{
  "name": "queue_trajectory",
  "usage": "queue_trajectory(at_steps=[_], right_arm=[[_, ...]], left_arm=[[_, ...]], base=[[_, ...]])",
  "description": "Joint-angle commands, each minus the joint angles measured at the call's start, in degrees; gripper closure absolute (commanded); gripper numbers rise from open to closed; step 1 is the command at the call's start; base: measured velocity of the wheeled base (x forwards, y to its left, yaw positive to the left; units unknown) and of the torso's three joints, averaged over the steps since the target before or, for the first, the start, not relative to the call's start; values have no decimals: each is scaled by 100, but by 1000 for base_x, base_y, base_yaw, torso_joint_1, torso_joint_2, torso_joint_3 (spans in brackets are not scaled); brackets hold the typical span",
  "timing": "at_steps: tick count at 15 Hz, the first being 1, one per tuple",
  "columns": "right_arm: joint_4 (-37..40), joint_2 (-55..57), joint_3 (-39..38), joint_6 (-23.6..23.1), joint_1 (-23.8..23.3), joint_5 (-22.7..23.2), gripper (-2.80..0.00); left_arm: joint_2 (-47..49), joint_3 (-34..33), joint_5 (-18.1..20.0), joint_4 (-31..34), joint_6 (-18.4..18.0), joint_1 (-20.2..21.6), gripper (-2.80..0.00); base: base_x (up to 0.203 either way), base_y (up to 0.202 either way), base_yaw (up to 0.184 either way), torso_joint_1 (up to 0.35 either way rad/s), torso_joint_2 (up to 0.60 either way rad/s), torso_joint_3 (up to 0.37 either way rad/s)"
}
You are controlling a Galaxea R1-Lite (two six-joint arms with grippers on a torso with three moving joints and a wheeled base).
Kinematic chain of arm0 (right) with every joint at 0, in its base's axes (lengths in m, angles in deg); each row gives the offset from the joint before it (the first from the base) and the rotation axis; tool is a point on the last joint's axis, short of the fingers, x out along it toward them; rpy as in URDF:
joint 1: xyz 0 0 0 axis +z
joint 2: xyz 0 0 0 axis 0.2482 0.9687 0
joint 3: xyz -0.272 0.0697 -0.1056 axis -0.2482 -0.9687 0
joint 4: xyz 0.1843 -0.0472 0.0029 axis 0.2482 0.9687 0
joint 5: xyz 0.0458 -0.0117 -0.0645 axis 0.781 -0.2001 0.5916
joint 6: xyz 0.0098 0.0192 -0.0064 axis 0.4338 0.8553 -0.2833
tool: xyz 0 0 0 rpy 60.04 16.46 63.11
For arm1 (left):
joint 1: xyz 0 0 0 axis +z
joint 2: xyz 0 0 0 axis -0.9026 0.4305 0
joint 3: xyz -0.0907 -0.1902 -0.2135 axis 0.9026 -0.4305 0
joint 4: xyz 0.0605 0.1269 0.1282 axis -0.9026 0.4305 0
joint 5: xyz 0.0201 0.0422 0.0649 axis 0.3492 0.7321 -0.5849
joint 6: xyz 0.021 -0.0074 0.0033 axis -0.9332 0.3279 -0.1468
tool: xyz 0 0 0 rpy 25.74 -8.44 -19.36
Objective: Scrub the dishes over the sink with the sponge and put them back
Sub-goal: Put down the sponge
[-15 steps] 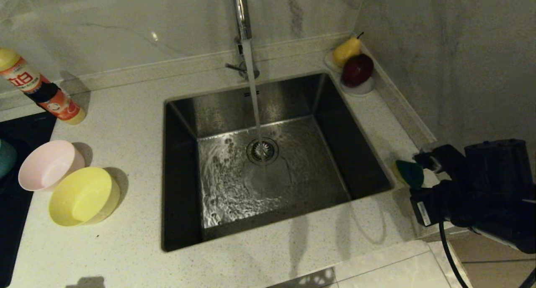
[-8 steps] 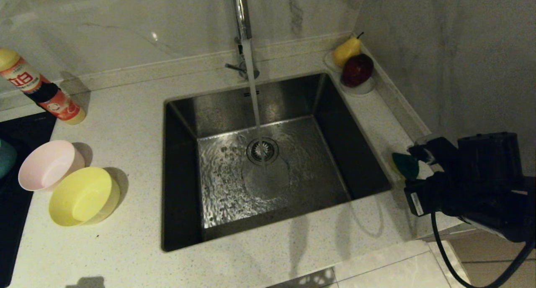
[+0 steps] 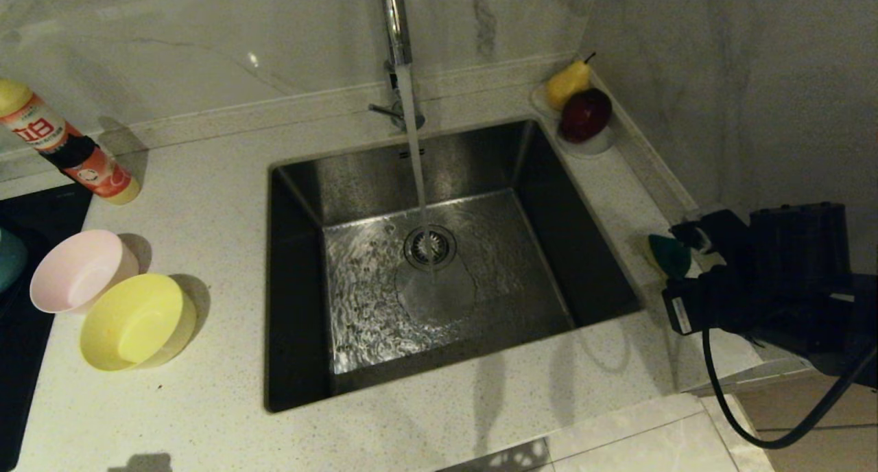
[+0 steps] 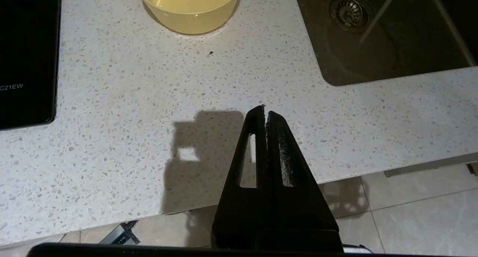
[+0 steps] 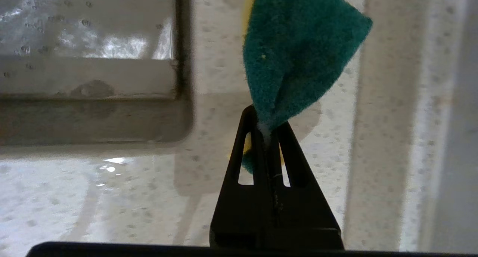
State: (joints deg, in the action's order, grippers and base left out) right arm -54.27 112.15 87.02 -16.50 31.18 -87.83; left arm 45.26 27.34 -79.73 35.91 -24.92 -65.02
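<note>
Pinching the sponge point(image 5: 298, 51) in the clenched right gripper point(image 5: 266, 132), just right of the sink point(image 3: 302, 266).

Hanging above the table point(image 3: 206, 204), not yet over the running water; no scrubbing showing, all washing and returning apparently left. Counting two bowls in full view, pink bowl point(image 3: 79, 269) touching yellow bowl point(image 3: 134, 321), third barely peeking at the edge. Resting idle with left gripper point(image 4: 266, 113) clenched on nothing.

We can read "C21EW" in pale letters on the black cooktop point(image 4: 26, 59) in the left wrist view, cut off at the picture's edge, so it may be only the end of a longer marking. The orange-and-white bottle point(image 3: 65, 149) on the counter carries large red characters on its white label, which we cannot make out.
</note>
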Motion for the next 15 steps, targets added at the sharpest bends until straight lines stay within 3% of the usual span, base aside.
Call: queue_trajectory(at_steps=[1, 15], right_arm=[[-8, -22, -3, -6, -46, 1, 0], [168, 4, -93, 82, -2, 180, 0]], left_arm=[[2, 0, -2, 0, 8, 0, 0], [2, 0, -2, 0, -1, 0, 0]], base=[[0, 0, 0, 0, 0, 0], [0, 0, 0, 0, 0, 0]])
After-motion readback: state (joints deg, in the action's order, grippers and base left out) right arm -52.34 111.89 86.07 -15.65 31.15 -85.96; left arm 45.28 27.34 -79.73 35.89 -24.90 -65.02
